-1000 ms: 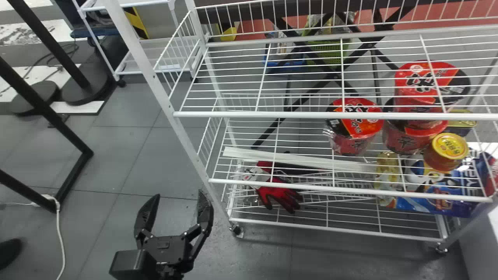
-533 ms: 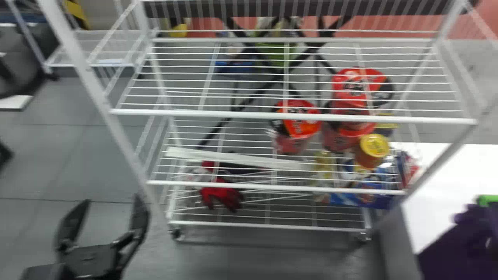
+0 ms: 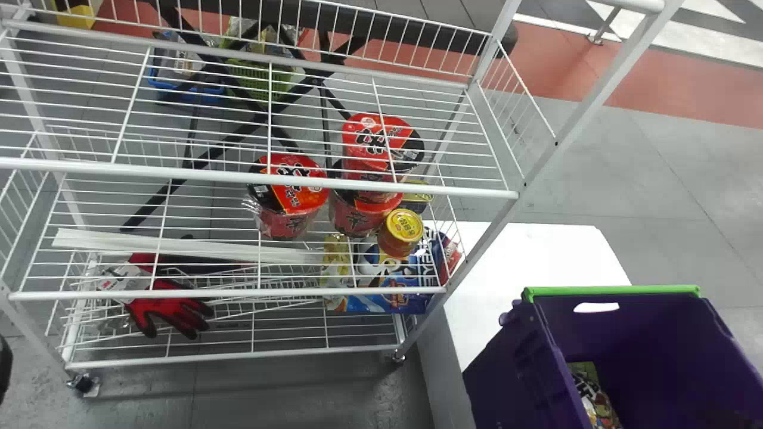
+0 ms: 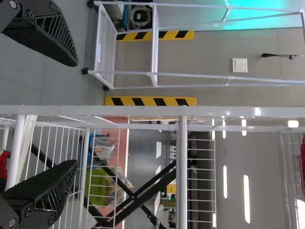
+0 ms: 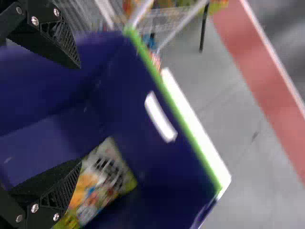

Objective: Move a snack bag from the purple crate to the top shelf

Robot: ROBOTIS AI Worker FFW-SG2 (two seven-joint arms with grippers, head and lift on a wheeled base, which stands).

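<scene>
The snack bag (image 3: 596, 396) lies inside the purple crate (image 3: 650, 316), which stands at the lower right in the head view. In the right wrist view my right gripper (image 5: 80, 114) is open at the crate, with nothing between its fingers; the colourful bag (image 5: 107, 174) lies beyond the lower finger on the crate's bottom. The white rack's upper wire shelf (image 3: 298, 181) bears nothing in the head view. My left gripper (image 3: 3, 364) is a dark sliver at that view's left edge. From its own wrist, the left gripper (image 4: 76, 113) stands open beside the rack, holding nothing.
Red noodle cups (image 3: 289, 196) and a yellow-lidded jar (image 3: 400, 232) stand below the upper shelf. A blue package (image 3: 387, 298) and red gloves (image 3: 173, 310) are lower down. A slanting rack post (image 3: 587, 119) rises between shelf and crate; a white table (image 3: 536, 256) adjoins.
The head view has swung right: the rack has shifted left, the purple crate has come into sight, and my left gripper has slid almost out at the left edge.
</scene>
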